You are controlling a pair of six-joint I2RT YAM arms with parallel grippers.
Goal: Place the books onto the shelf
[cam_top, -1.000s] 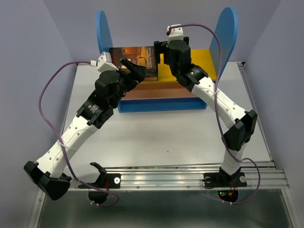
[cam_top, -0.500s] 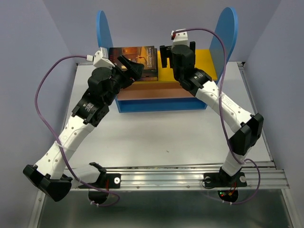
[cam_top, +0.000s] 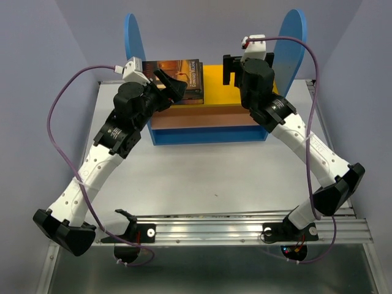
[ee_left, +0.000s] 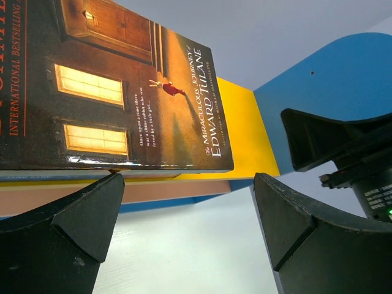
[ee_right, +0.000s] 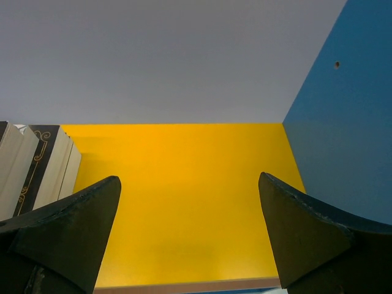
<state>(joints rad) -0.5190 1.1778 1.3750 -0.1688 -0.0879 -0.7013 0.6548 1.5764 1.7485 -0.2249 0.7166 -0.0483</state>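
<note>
The books (cam_top: 179, 78) lie flat in one stack on the left part of the yellow top board (cam_top: 222, 86) of the shelf (cam_top: 208, 136), close to the left blue side panel (cam_top: 133, 37). The flat position gives each cover full support, so the stack cannot tip. The left wrist view shows the top book (ee_left: 110, 92), titled "The Miraculous Journey of Edward Tulane". The right wrist view shows the page edges (ee_right: 37, 165) of several books at the left of the board (ee_right: 184, 196), but the count cannot be confirmed. The left end effector (cam_top: 172, 87) is at the near right corner of the stack with its fingers spread, and it holds nothing. In its wrist view (ee_left: 187, 202), one fingertip lies just below the near edge of the top book; contact cannot be determined. The right end effector (cam_top: 231, 69) hangs above the bare right half of the board, between the stack and the right blue side panel (cam_top: 293, 46). Its fingers (ee_right: 79, 220) are spread wide and hold nothing. No book is visible on the surface (cam_top: 214, 171), so placement appears complete or nearly so.
</note>
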